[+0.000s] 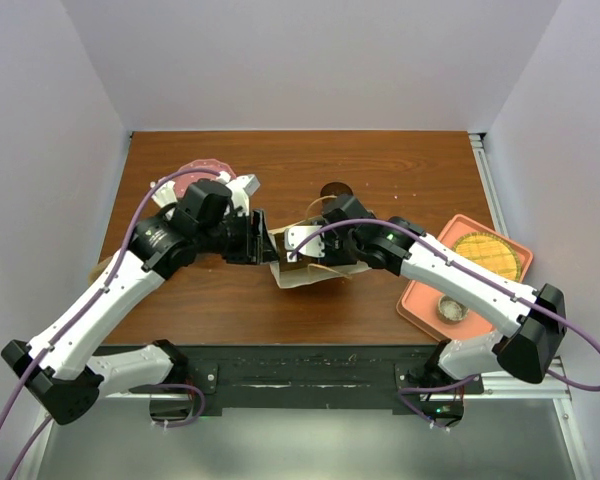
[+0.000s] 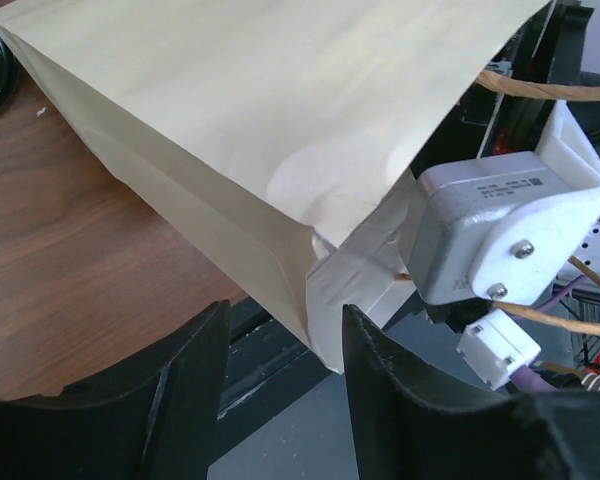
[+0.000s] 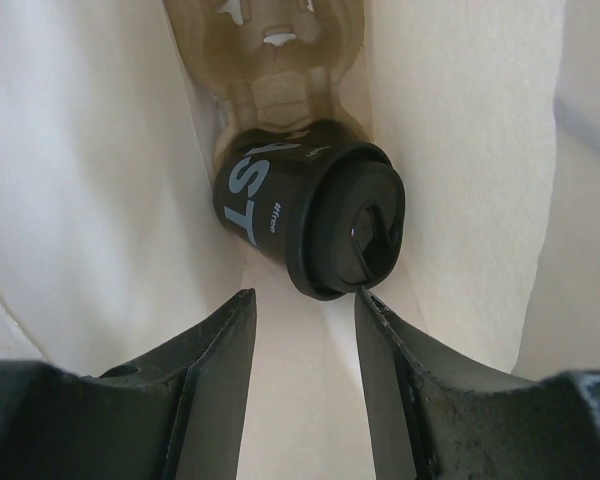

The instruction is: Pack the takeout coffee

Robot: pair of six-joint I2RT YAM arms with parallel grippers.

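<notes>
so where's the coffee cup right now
In the right wrist view the takeout coffee is inside the paper bag, its lid facing the camera, just beyond the tips of the open right gripper.

The takeout coffee (image 3: pixel 280 210) lies on its side inside the paper bag (image 3: pixel 100 150), between the bag's pale walls. It is a short dark cup with white lettering along its side and a round black lid, fitted on and turned toward me and a little to the right. It rests just beyond the fingertips of my right pincer (image 3: pixel 305 298), not between them.
</notes>
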